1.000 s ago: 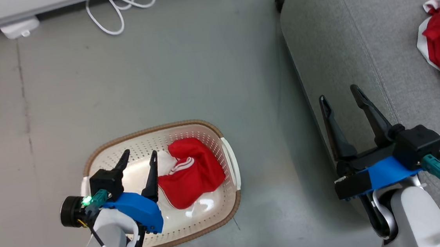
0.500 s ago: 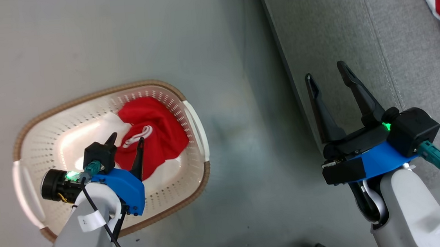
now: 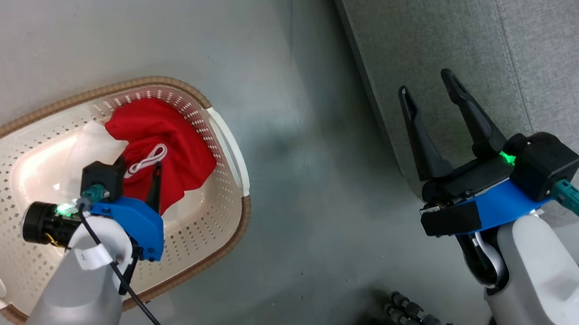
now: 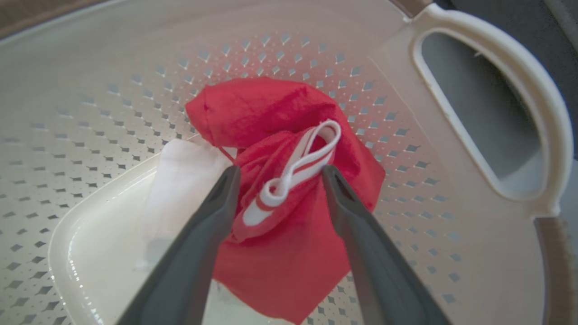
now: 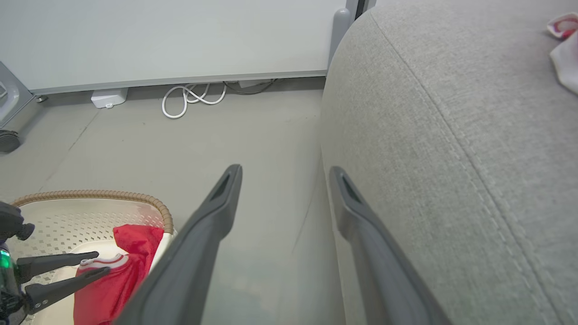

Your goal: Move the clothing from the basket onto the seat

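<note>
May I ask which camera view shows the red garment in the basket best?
The left wrist view: the red garment sits large between the open left gripper's fingers, its white striped loop clear. The head view hides part behind that gripper; the right wrist view shows it small, low left.

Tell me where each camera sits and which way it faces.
Head: on the head, looking down at basket and seat; left gripper and right gripper show.
Left wrist: on that wrist, looking past its gripper into the basket at clothing.
Right wrist: on that wrist, facing floor and wall, seat alongside; its gripper shows.
Shared: all show basket and clothing.
</note>
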Available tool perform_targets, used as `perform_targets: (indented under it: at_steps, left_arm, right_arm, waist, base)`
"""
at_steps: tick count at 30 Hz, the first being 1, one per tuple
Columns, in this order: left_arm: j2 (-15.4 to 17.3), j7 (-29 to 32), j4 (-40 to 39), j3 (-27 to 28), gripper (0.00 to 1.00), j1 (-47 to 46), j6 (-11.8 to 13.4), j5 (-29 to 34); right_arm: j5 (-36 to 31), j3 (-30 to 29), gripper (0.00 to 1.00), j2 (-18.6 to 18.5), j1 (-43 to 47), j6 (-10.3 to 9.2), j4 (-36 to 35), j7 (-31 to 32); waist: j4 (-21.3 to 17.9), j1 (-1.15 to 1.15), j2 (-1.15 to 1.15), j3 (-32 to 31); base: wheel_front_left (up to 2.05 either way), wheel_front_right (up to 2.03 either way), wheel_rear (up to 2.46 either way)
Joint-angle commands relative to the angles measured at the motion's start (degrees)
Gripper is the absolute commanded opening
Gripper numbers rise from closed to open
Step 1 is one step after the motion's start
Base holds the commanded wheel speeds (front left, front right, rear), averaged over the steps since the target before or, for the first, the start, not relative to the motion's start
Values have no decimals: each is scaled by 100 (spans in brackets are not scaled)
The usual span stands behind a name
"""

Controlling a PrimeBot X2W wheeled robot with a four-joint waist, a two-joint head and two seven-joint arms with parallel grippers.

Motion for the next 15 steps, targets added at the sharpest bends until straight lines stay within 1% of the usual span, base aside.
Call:
perform_targets:
  at_steps: [1,15]
  left_arm:
    - [49,-18,83,-22,100,-163,-7,-79]
    - [-111,183,683,-255,100,-441,-8,-314]
  right_arm:
    - [-19,17,100,14,-135,1,-33,-40]
    - [-52,75,100,15,-187,1,-148,-45]
  waist:
    - [-25,-1,0,93]
    - [-105,-1,0,281]
  base:
    - [0,0,0]
    - [0,0,0]
